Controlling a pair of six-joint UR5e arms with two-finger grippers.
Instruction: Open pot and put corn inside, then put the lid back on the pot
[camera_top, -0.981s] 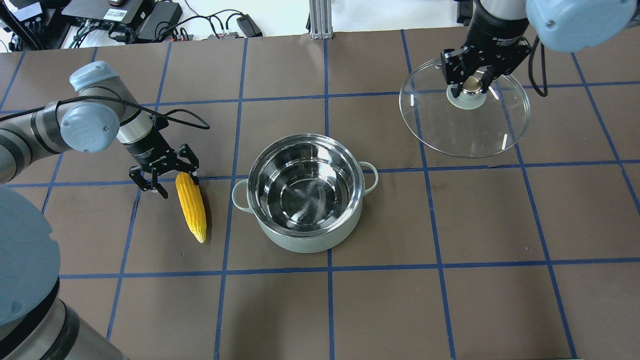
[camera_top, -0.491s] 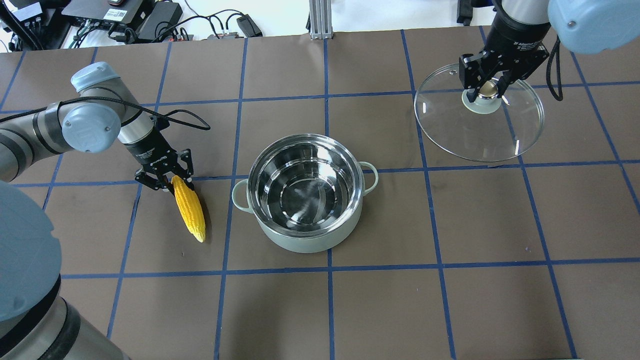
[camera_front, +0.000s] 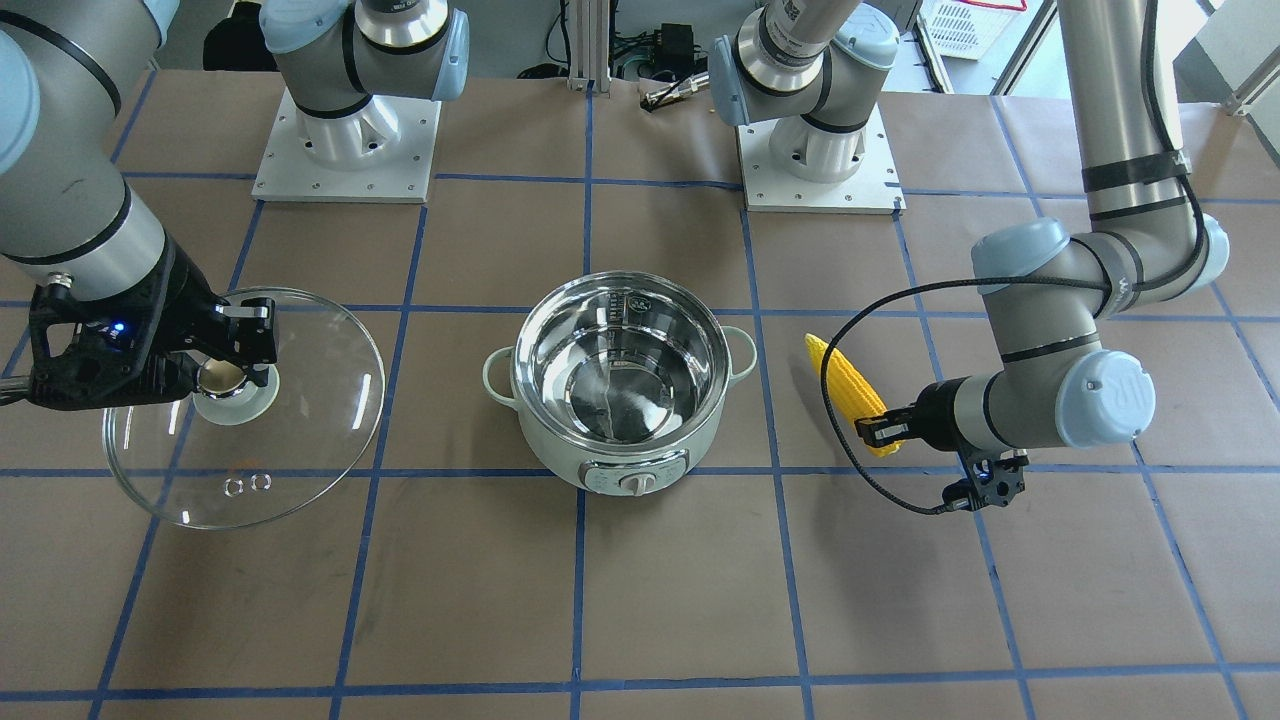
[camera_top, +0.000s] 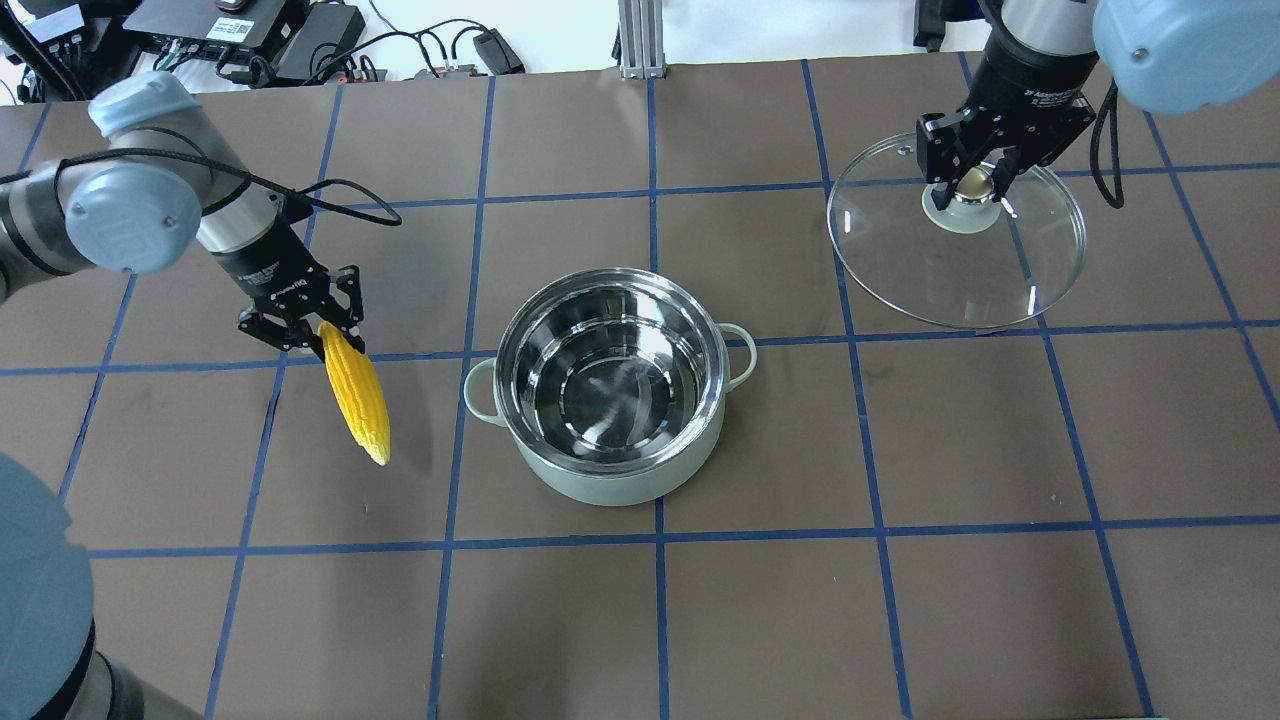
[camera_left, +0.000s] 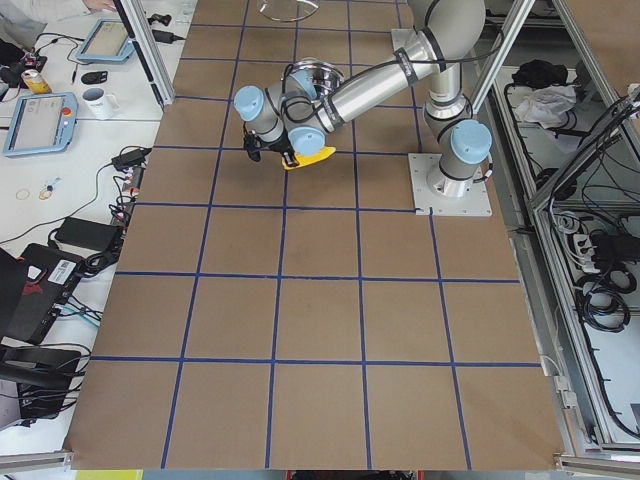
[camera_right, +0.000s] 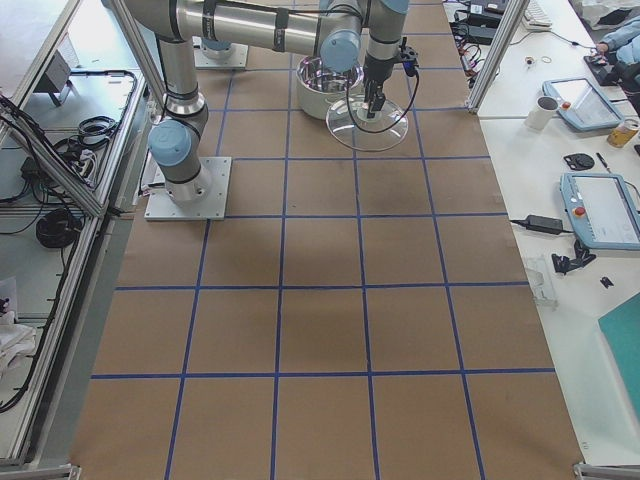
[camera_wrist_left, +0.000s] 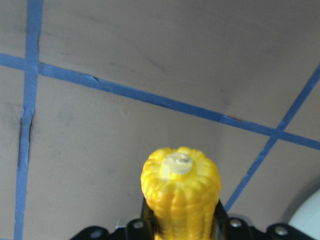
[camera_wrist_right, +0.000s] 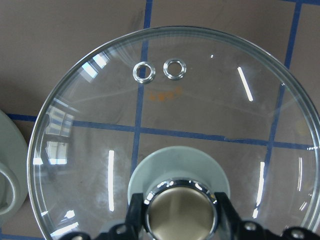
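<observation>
The pot stands open and empty at the table's middle, its dial facing away from me. My left gripper is shut on the thick end of the yellow corn, to the pot's left. The corn hangs tilted, its tip pointing towards my base; it also shows in the front view and the left wrist view. My right gripper is shut on the knob of the glass lid, at the far right. The lid is held well above the table.
Cables and electronics and a metal post lie beyond the table's far edge. The two arm bases stand on the near side. Blue tape lines grid the brown tabletop.
My left gripper has shut on the corn's thick end and lifted it. My right gripper has carried the lid further right and lower.
</observation>
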